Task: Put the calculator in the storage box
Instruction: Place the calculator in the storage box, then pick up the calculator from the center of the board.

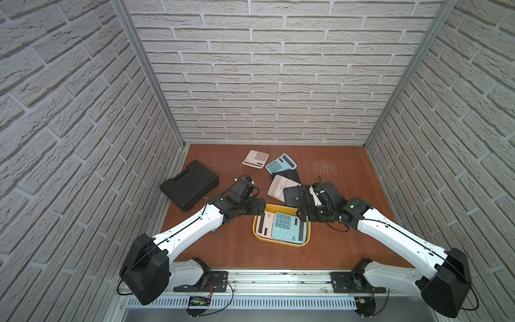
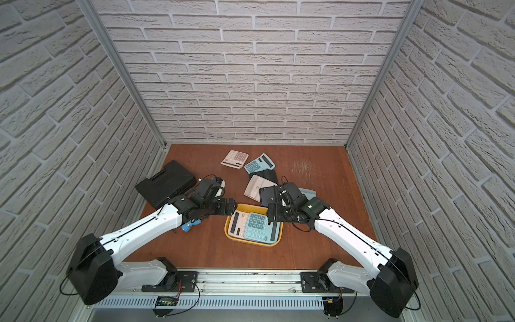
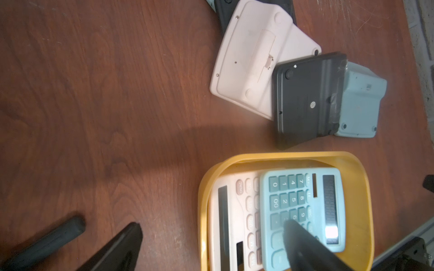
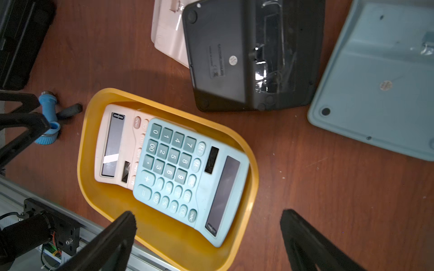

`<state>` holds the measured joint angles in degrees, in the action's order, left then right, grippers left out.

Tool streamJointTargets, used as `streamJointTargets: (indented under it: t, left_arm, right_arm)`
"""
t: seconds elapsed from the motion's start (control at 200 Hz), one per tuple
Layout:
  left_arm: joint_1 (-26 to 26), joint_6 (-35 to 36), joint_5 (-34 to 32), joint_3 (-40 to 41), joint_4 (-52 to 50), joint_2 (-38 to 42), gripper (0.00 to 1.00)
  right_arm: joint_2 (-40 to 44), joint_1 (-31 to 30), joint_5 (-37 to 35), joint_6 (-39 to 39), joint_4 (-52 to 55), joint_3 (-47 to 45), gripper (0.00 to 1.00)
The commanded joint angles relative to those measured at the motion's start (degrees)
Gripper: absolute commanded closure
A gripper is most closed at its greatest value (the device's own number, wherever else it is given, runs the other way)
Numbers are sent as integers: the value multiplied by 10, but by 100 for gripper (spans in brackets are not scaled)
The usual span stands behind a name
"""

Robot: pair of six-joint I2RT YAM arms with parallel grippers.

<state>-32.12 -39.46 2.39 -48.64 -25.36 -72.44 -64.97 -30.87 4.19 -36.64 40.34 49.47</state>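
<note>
Both tools hang empty with fingers apart, the left tool (image 3: pixel 211 225) and right tool (image 4: pixel 209 213) flanking the yellow storage box (image 1: pixel 276 208) at lower centre of both top views, where the blue calculator (image 4: pixel 183 169) lies face up, overlapping the pink calculator (image 4: pixel 117 140).

Yellow storage box (image 4: pixel 164 234), pale blue calculator (image 4: pixel 187 173) with darker teal keys, pink calculator (image 4: pixel 115 143), black moulded case (image 1: pixel 189 184), reddish-brown wood-grain table (image 1: pixel 334 245), whitish brick-pattern walls (image 1: pixel 264 69)
</note>
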Motion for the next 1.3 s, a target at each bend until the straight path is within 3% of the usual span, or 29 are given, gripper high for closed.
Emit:
streamJointTargets:
  t: [0.0, 0.195, 0.4, 0.71, 0.865, 1.295]
  left_arm:
    - [-2, 5, 3, -8, 18, -7, 2]
    - [2, 26, 18, -79, 7, -64, 2]
    - [2, 31, 68, -152, 25, -149, 2]
    - [3, 26, 87, -181, 54, -209, 2]
    - [4, 27, 86, -186, 60, -218, 2]
    - [8, 27, 88, -196, 58, -224, 2]
  right_arm:
    - [24, 48, 65, 17, -48, -34, 0]
    - [5, 132, 140, 39, -115, -60, 0]
    - [-88, 202, 248, 47, -185, -45, 5]
    - [-174, 211, 321, -46, -329, -87, 6]
    - [-208, 209, 314, -88, -390, -108, 0]
    - [-298, 185, 268, -186, -566, -127, 0]
